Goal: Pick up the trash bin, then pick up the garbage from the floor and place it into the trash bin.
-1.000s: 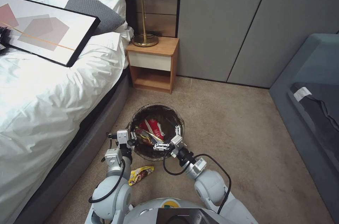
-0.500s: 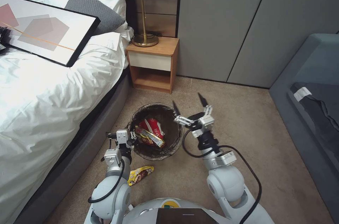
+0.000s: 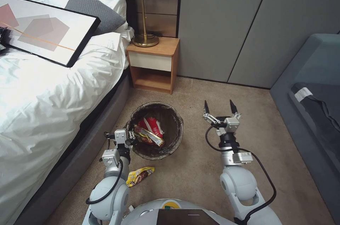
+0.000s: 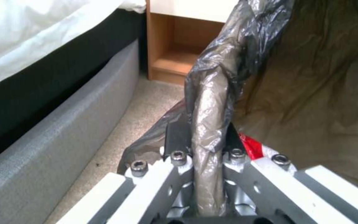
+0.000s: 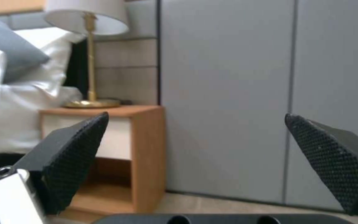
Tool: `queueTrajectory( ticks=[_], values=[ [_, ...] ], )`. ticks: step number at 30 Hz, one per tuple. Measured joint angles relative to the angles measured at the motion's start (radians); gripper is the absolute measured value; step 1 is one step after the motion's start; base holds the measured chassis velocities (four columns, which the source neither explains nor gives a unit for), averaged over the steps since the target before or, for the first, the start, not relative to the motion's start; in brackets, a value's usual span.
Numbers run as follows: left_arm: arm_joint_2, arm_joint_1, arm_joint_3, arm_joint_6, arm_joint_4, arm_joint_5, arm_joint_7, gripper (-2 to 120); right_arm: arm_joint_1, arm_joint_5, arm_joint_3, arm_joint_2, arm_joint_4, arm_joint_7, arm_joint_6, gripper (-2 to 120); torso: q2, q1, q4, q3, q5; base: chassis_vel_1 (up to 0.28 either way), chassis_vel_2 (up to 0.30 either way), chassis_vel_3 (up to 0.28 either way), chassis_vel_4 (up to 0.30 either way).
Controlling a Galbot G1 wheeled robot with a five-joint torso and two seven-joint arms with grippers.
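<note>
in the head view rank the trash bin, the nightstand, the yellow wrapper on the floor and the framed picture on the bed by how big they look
1. Framed picture, largest.
2. Nightstand and trash bin: they look alike, and the bin lies nearer the camera, so I won't rank them.
3. Yellow wrapper, smallest.

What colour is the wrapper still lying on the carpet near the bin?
Yellow with brown print; the wrapper shows best in the head view.
</note>
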Motion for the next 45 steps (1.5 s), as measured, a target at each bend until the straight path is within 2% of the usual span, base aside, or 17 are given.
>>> queueTrajectory(
  ticks=[13, 45],
  values=[
    [-0.002, 0.000, -0.001, -0.014, 0.000, 0.008, 0.008, 0, -0.034, 0.016, 0.058, 0.022, -0.112, 0.002, 0.064, 100, 0.000, 0.000, 0.0000, 0.000, 0.0000, 0.000, 0.000, 0.000, 0.000],
    [-0.004, -0.001, -0.003, -0.021, 0.003, 0.016, 0.014, 0, -0.016, 0.020, 0.066, 0.030, -0.118, 0.004, 0.053, 100, 0.000, 0.000, 0.0000, 0.000, -0.0001, 0.000, 0.000, 0.000, 0.000]
  ],
)
